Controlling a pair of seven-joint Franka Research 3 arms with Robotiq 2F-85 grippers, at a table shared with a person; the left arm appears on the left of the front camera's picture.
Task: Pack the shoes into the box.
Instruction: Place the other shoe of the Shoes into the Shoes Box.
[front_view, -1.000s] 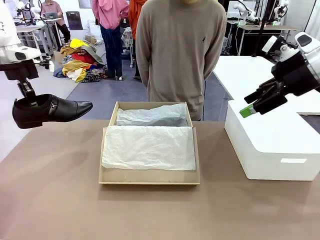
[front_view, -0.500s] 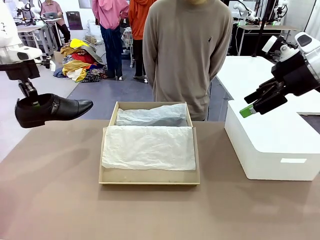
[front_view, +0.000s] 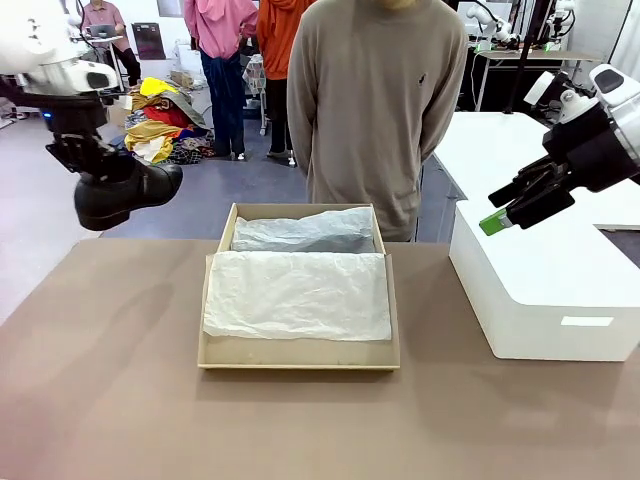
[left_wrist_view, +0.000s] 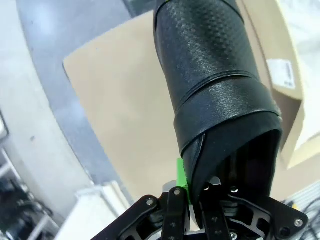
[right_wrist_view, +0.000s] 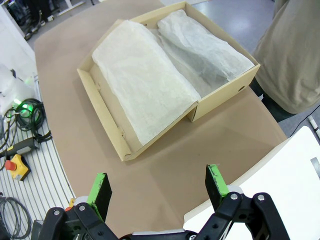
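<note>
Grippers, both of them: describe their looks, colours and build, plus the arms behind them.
The right gripper is black, with jointed linkages, silver pivot bolts and bright green pads. The left gripper shows the same black linkages and a green pad. Both sit on glossy white arms.

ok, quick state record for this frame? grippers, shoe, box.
left gripper: shut on shoe, raised left of box
right gripper: open, empty, raised near white box
shoe: one, gripped at the heel end, off the table
box: open, tissue inside, no bare shoe visible
person: standing behind box, arms back
</note>
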